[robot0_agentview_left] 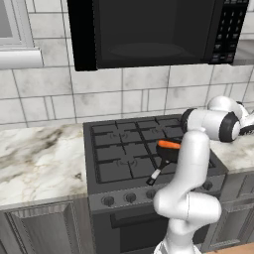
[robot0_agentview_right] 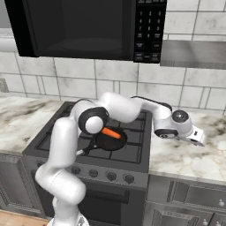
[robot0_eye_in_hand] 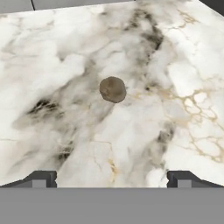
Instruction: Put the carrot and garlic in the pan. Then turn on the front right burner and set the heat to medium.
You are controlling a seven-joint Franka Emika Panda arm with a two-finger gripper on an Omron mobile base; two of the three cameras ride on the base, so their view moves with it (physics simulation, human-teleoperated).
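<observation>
Gripper [robot0_eye_in_hand: 112, 179] wide open, empty, above garlic [robot0_eye_in_hand: 113, 89] on marble counter [robot0_eye_in_hand: 52, 57]. Likely light, firm, rounded, roll-prone; pinch across widest middle.

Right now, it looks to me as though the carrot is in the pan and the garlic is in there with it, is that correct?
Not quite. The carrot does lie in the pan, but the garlic is not with it: the hand view shows it lying on the marble counter, ahead of the open pincer.
</observation>
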